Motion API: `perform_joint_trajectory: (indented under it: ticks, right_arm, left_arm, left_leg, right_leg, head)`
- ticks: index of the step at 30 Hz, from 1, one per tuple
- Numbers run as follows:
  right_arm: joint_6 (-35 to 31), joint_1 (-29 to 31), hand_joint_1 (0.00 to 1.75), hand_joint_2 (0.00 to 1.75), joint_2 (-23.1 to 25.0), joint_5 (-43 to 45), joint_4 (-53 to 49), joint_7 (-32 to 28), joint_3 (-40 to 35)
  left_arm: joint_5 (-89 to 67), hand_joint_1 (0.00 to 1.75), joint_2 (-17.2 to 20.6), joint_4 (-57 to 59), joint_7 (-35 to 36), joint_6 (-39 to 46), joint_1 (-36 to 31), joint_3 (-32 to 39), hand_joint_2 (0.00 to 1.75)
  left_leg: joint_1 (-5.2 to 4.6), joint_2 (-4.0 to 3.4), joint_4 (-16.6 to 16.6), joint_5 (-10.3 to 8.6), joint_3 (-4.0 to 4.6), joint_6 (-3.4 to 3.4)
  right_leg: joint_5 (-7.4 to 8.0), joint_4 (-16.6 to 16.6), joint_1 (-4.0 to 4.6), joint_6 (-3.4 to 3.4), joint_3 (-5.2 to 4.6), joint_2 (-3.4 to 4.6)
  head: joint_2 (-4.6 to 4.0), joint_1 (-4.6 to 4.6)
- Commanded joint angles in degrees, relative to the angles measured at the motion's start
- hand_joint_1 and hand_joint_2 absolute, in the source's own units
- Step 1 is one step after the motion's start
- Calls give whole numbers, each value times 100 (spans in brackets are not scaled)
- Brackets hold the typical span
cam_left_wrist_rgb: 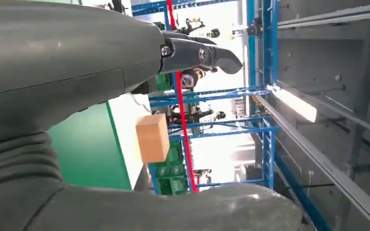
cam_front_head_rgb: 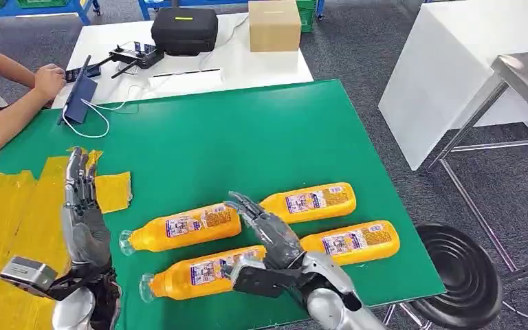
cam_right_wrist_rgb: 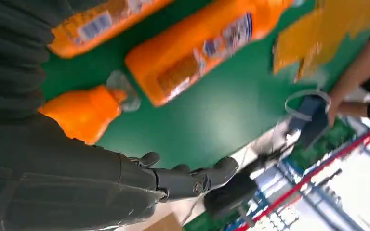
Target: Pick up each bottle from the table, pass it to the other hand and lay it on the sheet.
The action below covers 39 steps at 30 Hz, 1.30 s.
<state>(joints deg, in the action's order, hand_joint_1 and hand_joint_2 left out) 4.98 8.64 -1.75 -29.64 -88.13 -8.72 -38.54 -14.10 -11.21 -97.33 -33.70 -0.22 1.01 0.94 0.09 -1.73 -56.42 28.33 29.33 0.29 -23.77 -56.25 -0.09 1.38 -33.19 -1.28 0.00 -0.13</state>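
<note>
Several orange bottles lie on their sides on the green table (cam_front_head_rgb: 247, 137): one at the left (cam_front_head_rgb: 182, 229), one at the front (cam_front_head_rgb: 203, 273), one further back (cam_front_head_rgb: 309, 202) and one at the right (cam_front_head_rgb: 350, 242). My right hand (cam_front_head_rgb: 265, 237) hovers among them with fingers spread and holds nothing. My left hand (cam_front_head_rgb: 82, 206) stands over the yellow sheet (cam_front_head_rgb: 14, 213), fingers straight and empty. In the right wrist view a bottle (cam_right_wrist_rgb: 202, 48) and another bottle's neck (cam_right_wrist_rgb: 91, 108) lie past my right hand's fingers (cam_right_wrist_rgb: 192, 178).
A person's arm (cam_front_head_rgb: 14, 103) rests at the table's far left by a tablet (cam_front_head_rgb: 79, 96) with a white cable. Behind on a white table stand a black case (cam_front_head_rgb: 184, 29) and a cardboard box (cam_front_head_rgb: 273, 25). A black stool (cam_front_head_rgb: 460, 275) is at the right.
</note>
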Motion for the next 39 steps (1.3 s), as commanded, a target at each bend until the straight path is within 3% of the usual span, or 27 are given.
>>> perform_joint_trajectory:
  ticks: [1,17,31,38,39]
  right_arm:
    - [241,639,0,175,-428,44,696,255,-991]
    - [552,874,0,175,-581,-141,1519,1022,-1838]
    - [699,1009,0,175,-568,18,1798,1035,-2043]
    - [993,1321,0,175,-634,78,2237,1196,-2544]
    - [990,1321,175,175,-663,105,2250,1183,-2548]
  left_arm:
    - [80,0,88,629,28,-9,-238,-1,0]
    - [145,0,75,870,48,-58,-414,-42,0]
    - [176,0,91,937,65,-71,-481,-118,0]
    - [271,0,111,1035,133,-49,-572,-249,0]
    - [282,0,116,1045,140,-44,-575,-255,0]
  left_leg:
    - [3,9,6,-1,-12,0]
    - [1,14,7,-2,-12,-2]
    - [4,18,7,-3,-19,-3]
    - [2,12,8,-3,-26,-2]
    - [4,18,9,-5,-27,-3]
  right_leg:
    - [5,11,2,1,14,12]
    - [4,12,0,0,15,7]
    - [3,13,3,-1,20,3]
    - [2,13,1,-1,24,1]
    - [4,16,3,-1,26,1]
  head:
    - [0,2]
    - [0,0]
    - [0,2]
    - [0,0]
    - [2,0]
